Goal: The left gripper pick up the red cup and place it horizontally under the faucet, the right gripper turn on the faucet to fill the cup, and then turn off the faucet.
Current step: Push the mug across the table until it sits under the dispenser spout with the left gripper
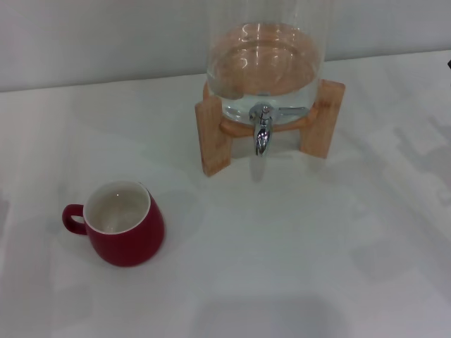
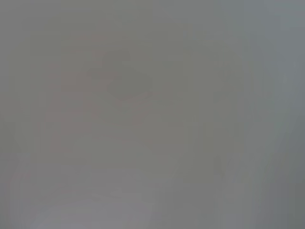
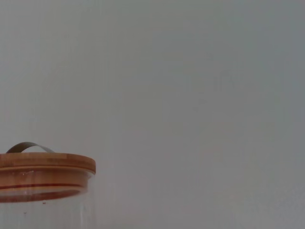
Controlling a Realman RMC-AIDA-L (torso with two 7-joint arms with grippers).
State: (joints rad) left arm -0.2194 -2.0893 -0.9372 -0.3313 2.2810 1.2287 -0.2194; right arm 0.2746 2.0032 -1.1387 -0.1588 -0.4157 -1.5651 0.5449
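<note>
glossy red cup (image 1: 125, 227), chrome faucet (image 1: 262, 131) (shiny)

I can read no text, label, brand, number or sign anywhere here, on anything in front of me.

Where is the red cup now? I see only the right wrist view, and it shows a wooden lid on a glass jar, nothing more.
Observer: In the head view the red cup stands upright on the white table, nearer the robot than the faucet, to its left and well apart from it.
Operator: Is there something in the cup?
Observer: It looks empty; its off-white inside shows plainly.
Operator: Which way does its handle point?
Observer: Toward the robot's left, away from the faucet.
Operator: Is any tool close to the cup?
Observer: No tool shows near the cup or the faucet.
</note>
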